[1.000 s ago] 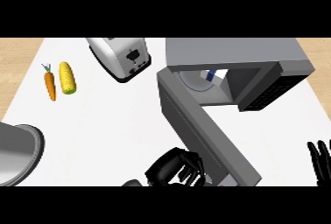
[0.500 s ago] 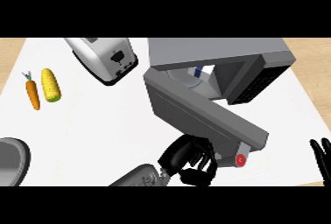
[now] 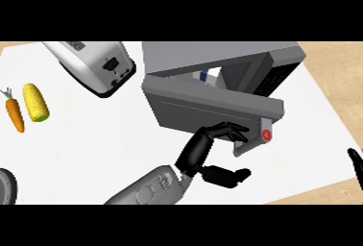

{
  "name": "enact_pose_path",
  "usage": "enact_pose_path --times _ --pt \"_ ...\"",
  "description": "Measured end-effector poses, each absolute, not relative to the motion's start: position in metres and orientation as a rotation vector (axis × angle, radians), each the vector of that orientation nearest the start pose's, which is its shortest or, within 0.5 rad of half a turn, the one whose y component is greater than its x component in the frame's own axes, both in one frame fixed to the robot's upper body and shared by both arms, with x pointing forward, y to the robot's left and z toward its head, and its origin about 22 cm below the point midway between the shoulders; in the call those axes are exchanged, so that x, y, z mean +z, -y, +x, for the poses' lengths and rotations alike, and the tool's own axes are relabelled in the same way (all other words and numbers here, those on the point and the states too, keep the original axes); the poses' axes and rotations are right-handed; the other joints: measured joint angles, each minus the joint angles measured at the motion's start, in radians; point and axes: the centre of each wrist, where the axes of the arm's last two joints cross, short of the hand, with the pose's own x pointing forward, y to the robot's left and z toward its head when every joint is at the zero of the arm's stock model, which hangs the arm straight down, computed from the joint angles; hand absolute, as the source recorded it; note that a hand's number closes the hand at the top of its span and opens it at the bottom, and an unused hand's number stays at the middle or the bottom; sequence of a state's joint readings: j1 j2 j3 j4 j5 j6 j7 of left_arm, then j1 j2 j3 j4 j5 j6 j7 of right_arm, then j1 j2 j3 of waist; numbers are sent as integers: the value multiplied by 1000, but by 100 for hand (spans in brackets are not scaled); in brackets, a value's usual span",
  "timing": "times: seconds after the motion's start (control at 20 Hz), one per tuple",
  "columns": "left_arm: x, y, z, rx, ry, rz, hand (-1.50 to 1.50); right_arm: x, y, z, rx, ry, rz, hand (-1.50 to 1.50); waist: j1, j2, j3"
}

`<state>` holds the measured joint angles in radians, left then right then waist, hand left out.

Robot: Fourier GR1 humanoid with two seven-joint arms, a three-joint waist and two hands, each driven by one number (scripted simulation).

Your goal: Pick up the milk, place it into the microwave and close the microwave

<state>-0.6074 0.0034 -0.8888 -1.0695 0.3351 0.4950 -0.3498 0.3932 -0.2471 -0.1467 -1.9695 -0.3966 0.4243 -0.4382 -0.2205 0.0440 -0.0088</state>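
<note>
So the milk [image 3: 205, 75] looks to be inside the microwave [image 3: 227, 52] already. You can only catch a sliver of white and blue through the gap above the door [image 3: 205, 106], so I wouldn't swear to how it's sitting in there, upright or not. Nothing is in either hand, so I'd call the pick-up and the placing done.

What's left is the door. It's partway round, not flush with the front of the microwave, and the opening shows along its top edge. The left hand [image 3: 205, 146] is on the door's outer face near the free end, fingers [image 3: 228, 130] stretched out and touching the panel, thumb sticking off to the side. It's a released hand pushing, not grasping anything (though there's a handle with a red end cap right beside it, as far as I can see).

The right hand [image 3: 354, 166] barely pokes in at the right edge, well apart from everything, and I can't tell if it's released or clenched.

My guess: last stretch of the task, just swing the door until it seats. The thing to watch is the hand sliding off the door's end before it shuts.

Toaster [image 3: 96, 62], corn [image 3: 35, 102] and carrot [image 3: 14, 115] sit off to the left on the counter [image 3: 106, 144], nowhere near the door's path.
</note>
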Motion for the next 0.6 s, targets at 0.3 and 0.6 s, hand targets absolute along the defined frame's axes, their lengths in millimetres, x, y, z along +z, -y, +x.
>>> enact_pose_path --times 0.3,0.6 --pt "11 -6 285 -472 1882 -309 -150 62 325 149 106 2114 323 -150 -42 13 1" --pt "22 -1 300 -436 1920 -286 -150 71 326 156 124 2124 379 -150 -74 25 3"
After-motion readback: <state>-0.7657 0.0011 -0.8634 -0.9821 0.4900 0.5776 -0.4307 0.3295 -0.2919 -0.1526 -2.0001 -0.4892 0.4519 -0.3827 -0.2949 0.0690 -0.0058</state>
